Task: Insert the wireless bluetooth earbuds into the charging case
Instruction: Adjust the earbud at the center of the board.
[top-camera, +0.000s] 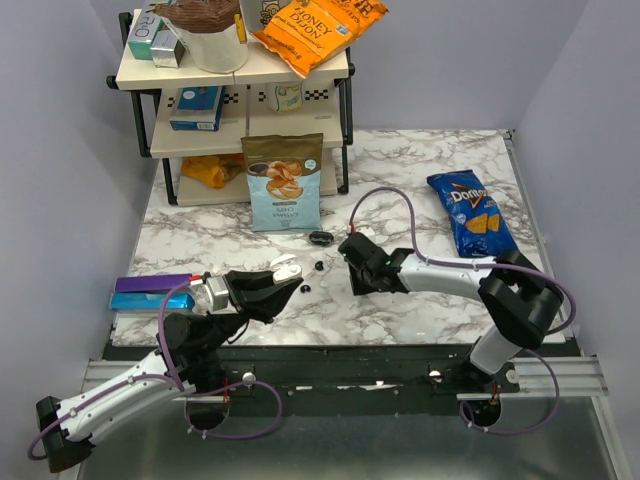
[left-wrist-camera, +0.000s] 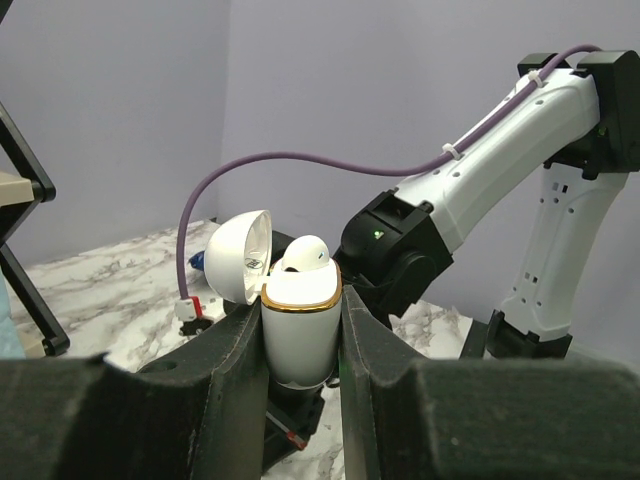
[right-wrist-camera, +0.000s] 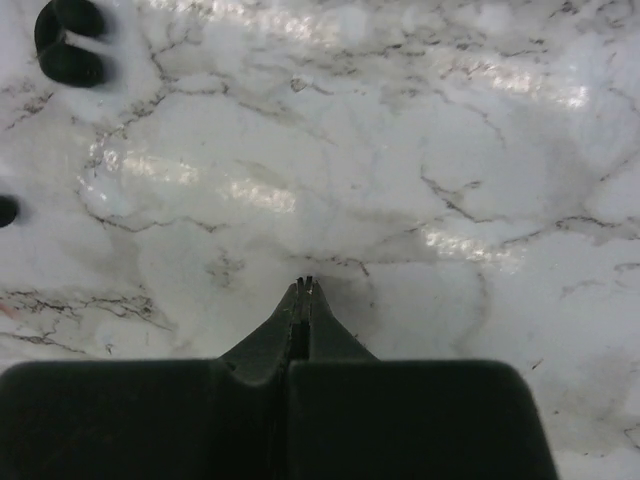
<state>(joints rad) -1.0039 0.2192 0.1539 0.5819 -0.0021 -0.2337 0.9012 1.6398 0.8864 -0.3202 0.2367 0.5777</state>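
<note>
Left hand (left-wrist-camera: 300, 300): clamped on the white charging case (left-wrist-camera: 298, 345), which I hold upright with its gold-rimmed mouth up and its lid (left-wrist-camera: 240, 258) hinged open. A white rounded form shows in that mouth; I cannot tell whether it is a fitting or a bud. Right hand (right-wrist-camera: 303, 290): fingers pressed together with nothing between them, tips low at the marble bench (right-wrist-camera: 480, 150) on the far side of the case; contact with the bench not determinable. Two black earbuds (top-camera: 319, 265) lie loose on the bench between the case and my right hand, the nearer bud (top-camera: 305, 287) just beside the case. A black oval object (top-camera: 320, 238) lies a little beyond them. Judgement: the case is presented and the first pick has not begun. Next move calls for parting the right fingers, straddling one bud, and closing gently, since so small and round a thing will likely roll or slip, then aligning it over the case's mouth.
</note>
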